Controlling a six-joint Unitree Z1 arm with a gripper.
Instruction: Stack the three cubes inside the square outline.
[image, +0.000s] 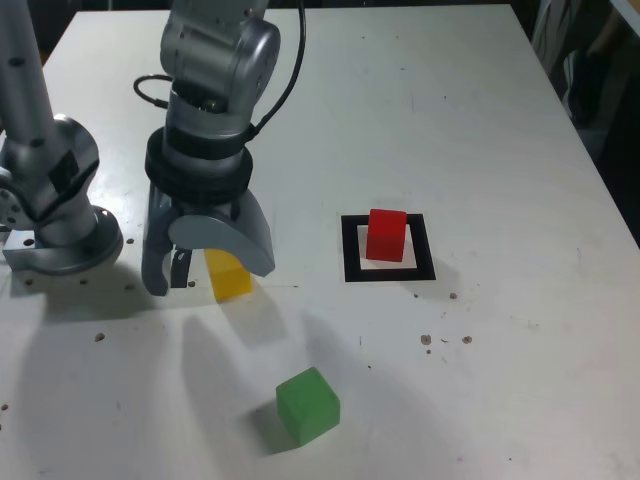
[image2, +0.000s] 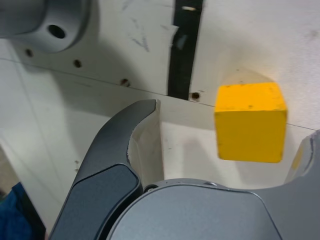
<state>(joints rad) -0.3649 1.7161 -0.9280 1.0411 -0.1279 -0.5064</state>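
Tabletop (image: 500, 350) pale — green cube (image: 308, 406) sits askew, one corner facing the exterior view's bottom.

A black strip (image2: 184, 55) lies on the white table (image: 480, 370) (scuffed).

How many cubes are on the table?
3: red inside the black square outline, yellow by the claw, green nearest the exterior view's bottom.

The jaws (image: 210, 275) partly hide the yellow cube (image: 230, 276).
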